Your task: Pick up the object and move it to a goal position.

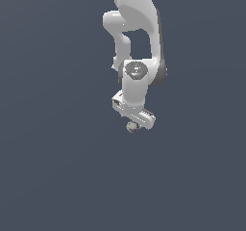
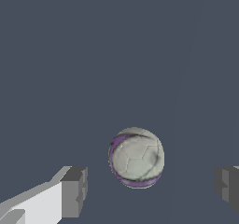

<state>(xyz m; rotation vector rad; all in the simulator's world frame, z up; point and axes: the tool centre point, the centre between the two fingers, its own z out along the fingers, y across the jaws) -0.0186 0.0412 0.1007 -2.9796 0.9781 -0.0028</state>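
Fingers: we see our fingers [image 2: 74,190] spread wide with nothing gripped, one pad on each side of the ball
Ball: the ball [image 2: 136,157] sits between them on the grey tabletop [image 2: 93,55], touching neither pad
Grasp: we judge we should centre it, descend until the pads flank its widest part, then close gently so it cannot roll
Arm: above, our gripper [image 1: 134,115] hangs over the ball
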